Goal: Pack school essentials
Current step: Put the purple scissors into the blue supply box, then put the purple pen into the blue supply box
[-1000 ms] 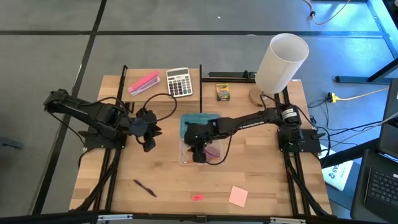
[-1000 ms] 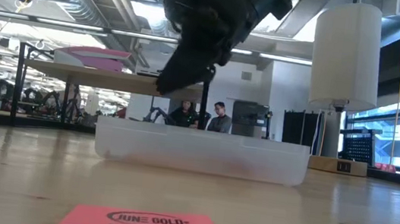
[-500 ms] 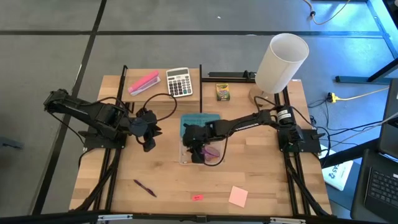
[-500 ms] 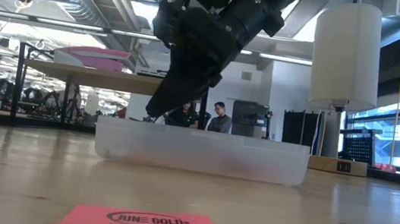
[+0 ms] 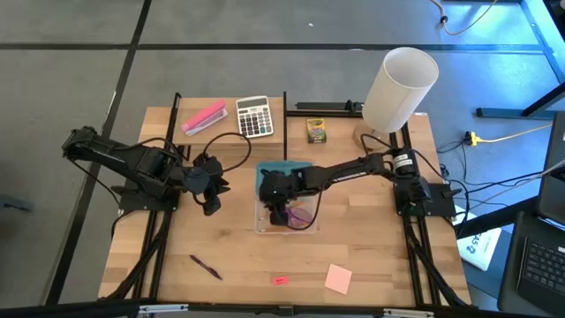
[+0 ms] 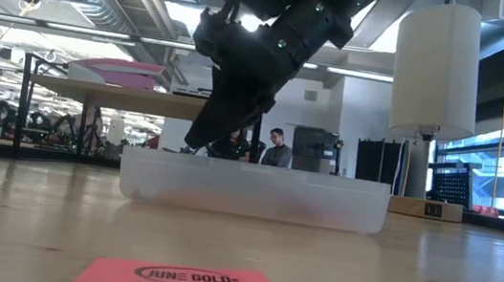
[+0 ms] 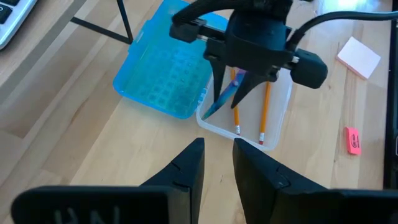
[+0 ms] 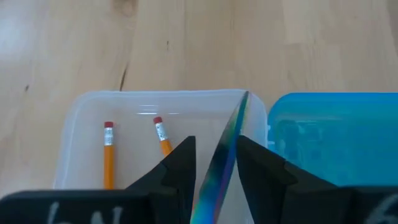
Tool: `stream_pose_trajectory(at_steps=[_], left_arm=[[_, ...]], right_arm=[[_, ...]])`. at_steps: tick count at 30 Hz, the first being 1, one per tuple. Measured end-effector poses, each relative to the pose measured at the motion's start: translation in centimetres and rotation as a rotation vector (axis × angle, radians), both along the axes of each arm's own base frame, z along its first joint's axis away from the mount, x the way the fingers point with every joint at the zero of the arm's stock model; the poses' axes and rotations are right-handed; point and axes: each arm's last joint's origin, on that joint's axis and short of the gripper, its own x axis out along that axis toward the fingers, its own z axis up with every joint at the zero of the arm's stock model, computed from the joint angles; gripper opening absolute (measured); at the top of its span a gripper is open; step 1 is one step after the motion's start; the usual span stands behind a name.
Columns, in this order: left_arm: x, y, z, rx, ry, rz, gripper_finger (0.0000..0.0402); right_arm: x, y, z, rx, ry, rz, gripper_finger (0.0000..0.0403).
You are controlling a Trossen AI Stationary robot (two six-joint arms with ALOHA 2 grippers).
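Observation:
A clear plastic box (image 5: 305,225) sits mid-table with its blue lid (image 5: 281,170) at its far side. Two orange pencils (image 8: 109,155) lie inside. My right gripper (image 5: 281,210) hangs over the box, slanting down, shut on the purple-handled scissors (image 7: 217,102). My left gripper (image 5: 210,185) waits left of the box, part open and holding nothing. The crayon box (image 5: 316,131) stands at the far edge. The dark pen (image 5: 205,265), pink eraser (image 5: 281,280) and sticky-note pad (image 5: 338,279) lie near the front edge. My right gripper pinches the scissors between its two fingers, on the shut blades (image 8: 217,168). The fingers come slanting down from above and lie along the blades. The blade tip (image 8: 244,96) reaches past the fingertips to the box corner beside the lid; whether it touches the box, I cannot tell.
A white-grey calculator (image 5: 254,117) and a pink stapler (image 5: 203,117) lie on the raised shelf at the far left. A tall white cylinder (image 5: 399,88) stands at the far right corner. Bare wood lies between the box and the near edge.
My right gripper has come down toward the box with the scissors, bringing the blade tip from above the rim to the level of the box's rim.

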Motion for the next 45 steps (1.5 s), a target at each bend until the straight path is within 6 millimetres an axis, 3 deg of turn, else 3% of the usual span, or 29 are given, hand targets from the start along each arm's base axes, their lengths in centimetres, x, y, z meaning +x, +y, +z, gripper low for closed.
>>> stream_pose_trajectory(at_steps=[7, 14, 25, 30, 40, 45], left_arm=[[0.0, 0.0, 0.0, 0.0, -0.001, 0.0, 0.0078], [0.0, 0.0, 0.0, 0.0, -0.001, 0.0, 0.0078], [0.0, 0.0, 0.0, 0.0, -0.001, 0.0, 0.0078], [0.0, 0.0, 0.0, -0.002, -0.001, 0.003, 0.0078], [-0.3, -0.7, -0.1, -0.016, 0.003, -0.025, 0.0078], [-0.8, -1.3, -0.3, -0.048, 0.035, -0.011, 0.0078]], right_arm=[[0.2, -0.1, -1.0, 0.04, 0.023, 0.025, 0.0116], [0.1, -0.1, -0.6, 0.042, 0.029, 0.021, 0.0115], [0.8, -0.1, 6.2, 0.036, 0.102, 0.022, 0.0115], [0.5, -0.2, 8.4, 0.043, 0.148, 0.005, 0.0116], [-2.5, -0.4, 11.9, 0.064, 0.217, -0.038, 0.0116], [-5.0, -0.5, 15.3, 0.085, 0.196, -0.095, 0.0116]])
